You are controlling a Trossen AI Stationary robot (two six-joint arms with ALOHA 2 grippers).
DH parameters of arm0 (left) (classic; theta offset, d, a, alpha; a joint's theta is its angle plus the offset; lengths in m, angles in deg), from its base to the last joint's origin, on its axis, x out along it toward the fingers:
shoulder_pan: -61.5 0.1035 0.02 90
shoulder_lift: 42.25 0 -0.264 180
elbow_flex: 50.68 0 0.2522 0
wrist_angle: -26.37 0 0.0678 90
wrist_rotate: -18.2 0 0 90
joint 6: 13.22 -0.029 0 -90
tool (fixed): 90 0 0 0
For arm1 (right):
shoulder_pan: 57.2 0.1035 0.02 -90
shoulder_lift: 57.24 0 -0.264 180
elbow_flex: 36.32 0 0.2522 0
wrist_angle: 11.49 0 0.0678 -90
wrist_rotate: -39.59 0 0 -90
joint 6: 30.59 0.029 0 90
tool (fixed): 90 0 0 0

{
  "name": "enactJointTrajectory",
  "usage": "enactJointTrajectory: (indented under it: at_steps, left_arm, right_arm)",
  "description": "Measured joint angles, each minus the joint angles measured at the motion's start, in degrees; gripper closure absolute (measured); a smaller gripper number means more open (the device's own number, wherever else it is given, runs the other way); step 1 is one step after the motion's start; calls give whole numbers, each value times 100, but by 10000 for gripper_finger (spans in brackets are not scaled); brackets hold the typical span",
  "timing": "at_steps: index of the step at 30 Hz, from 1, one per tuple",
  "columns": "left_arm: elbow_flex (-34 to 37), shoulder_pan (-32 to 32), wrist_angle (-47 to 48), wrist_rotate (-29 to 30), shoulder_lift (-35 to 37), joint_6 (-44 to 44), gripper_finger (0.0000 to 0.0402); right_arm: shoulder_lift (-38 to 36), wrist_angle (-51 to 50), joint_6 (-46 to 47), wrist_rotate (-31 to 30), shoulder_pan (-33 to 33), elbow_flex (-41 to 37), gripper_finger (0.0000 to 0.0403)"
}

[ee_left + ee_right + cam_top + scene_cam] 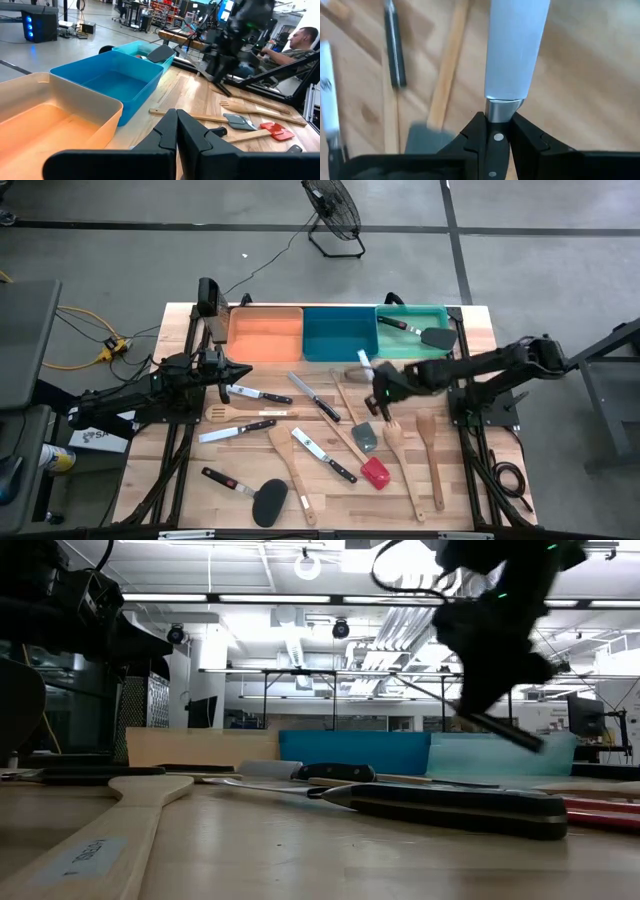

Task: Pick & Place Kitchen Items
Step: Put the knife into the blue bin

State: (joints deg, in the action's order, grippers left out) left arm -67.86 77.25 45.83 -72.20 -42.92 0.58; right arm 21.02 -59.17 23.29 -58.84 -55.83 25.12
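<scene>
Gripping a black-handled knife (516,55) by its handle just behind the bolster, the right hand (381,387) hangs right of centre in the high view, above the counter (470,490) and just below the bins. In the low view the knife slants down from that hand at upper right, clear of the wood.

Nearest the lower edge of the high view lie a black-headed turner (270,502), a red-headed turner (375,472), wooden spoons and more knives. Mid-frame, the left hand (238,372) waits at centre-left with its fingers pressed together, empty.

Farthest, along the top of the counter, stand the orange bin (264,333), blue bin (339,333) and green bin (412,328); the green one already holds a dark turner.

This looks like the carry step: the knife is lifted and awaits placing. The next move probably calls for swinging up-frame over a bin, lowering, then opening the fingers.
</scene>
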Motion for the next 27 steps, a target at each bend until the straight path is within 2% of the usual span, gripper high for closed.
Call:
enactJointTrajectory:
  at_steps: [8, 20, 27]
  left_arm:
    - [-1, 0, 1, 0, 0, 0, 402]
    - [0, 0, 0, 1, 1, 0, 402]
    - [0, -1, 0, 1, 0, 0, 402]
  right_arm:
    - [0, 1288, -1784, 282, -1152, 2, 347]
    - [0, 2787, -4004, 455, -1972, 4, 347]
    - [0, 2199, -4232, 452, -2419, 545, 347]
